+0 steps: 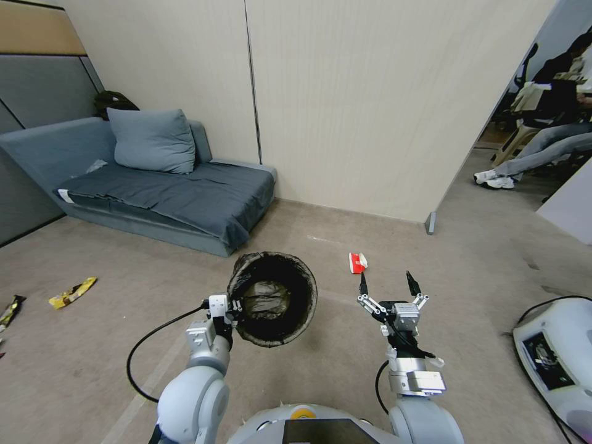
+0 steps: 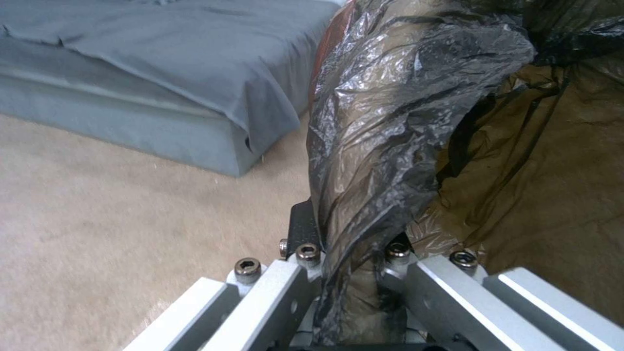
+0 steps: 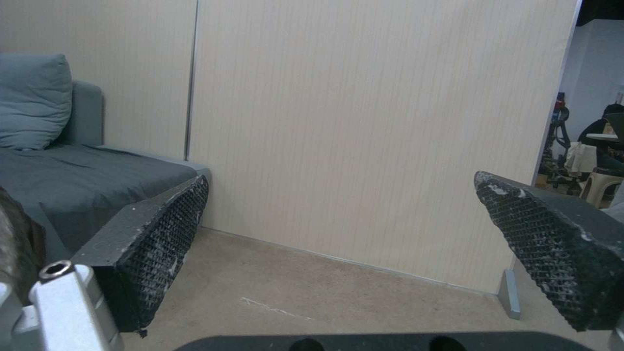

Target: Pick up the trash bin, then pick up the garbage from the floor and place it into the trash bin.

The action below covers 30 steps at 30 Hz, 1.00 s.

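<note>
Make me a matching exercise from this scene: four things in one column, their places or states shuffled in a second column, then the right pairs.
Things:
1. trash bin
2. red-and-white wrapper
3. yellow snack packet
4. right tool

Places or states:
A. open and holding nothing, beside the bin
B. on the floor ahead of the right tool, toward the wall
C. held at its lined rim by the left tool
D. on the floor far off to the robot's left, in front of the sofa

Pairs: 1-C, 2-B, 3-D, 4-A
</note>
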{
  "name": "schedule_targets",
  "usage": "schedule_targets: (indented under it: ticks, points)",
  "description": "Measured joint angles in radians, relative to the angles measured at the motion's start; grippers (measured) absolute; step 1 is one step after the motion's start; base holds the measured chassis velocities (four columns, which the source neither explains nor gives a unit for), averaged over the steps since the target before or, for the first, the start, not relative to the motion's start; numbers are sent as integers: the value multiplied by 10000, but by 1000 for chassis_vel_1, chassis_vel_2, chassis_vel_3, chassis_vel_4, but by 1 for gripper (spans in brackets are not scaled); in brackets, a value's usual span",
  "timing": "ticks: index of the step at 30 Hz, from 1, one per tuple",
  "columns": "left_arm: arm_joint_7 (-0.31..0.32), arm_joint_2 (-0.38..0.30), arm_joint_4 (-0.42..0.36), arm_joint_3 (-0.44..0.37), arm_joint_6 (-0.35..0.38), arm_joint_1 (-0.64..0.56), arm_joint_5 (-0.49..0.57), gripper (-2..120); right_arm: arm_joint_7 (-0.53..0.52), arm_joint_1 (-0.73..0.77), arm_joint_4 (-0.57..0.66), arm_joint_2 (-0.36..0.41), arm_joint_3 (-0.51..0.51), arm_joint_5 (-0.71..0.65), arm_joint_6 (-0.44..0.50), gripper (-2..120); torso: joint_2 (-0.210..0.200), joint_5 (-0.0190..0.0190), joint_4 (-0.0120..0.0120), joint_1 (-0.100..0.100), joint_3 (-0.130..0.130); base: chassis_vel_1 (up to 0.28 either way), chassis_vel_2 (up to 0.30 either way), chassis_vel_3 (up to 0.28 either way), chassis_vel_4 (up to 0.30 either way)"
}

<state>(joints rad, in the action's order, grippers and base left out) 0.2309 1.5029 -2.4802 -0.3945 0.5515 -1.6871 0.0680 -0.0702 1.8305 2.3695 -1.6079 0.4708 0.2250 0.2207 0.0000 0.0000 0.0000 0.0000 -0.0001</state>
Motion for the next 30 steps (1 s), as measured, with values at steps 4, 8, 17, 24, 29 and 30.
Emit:
schedule_targets:
  ticks: [4, 8, 17, 24, 29, 30]
  points:
    - [1, -5, -4, 2, -85, 38, -101, 1, 28, -6, -3, 0, 23, -21, 0, 100, 0, 0, 0, 0, 0, 0, 0, 0, 0]
    - [-6, 1, -4, 29, -102, 87, -123, 1, 28, 4, -3, 0, 35, -60, -8, 100, 0, 0, 0, 0, 0, 0, 0, 0, 0]
    - [-16, -5, -27, 106, -84, 132, -148, 1, 28, 18, 10, 0, 44, -94, -37, 100, 0, 1, 0, 0, 0, 0, 0, 0, 0]
    - [-2, -6, -29, 136, -69, 120, -188, 1, 13, 42, 69, 0, 71, -139, -109, 100, 0, 0, 0, -1, 0, -6, 3, 9, -7]
    - [14, -5, -16, 139, -62, 131, -188, 1, 13, 41, 69, 0, 72, -145, -109, 100, 0, 0, -1, -1, 0, -82, 70, 94, -88]
    - [17, -1, -4, 147, -60, 132, -188, 1, 11, 41, 69, 0, 73, -147, -110, 100, 0, -1, -1, 0, 1, -121, 120, 124, -133]
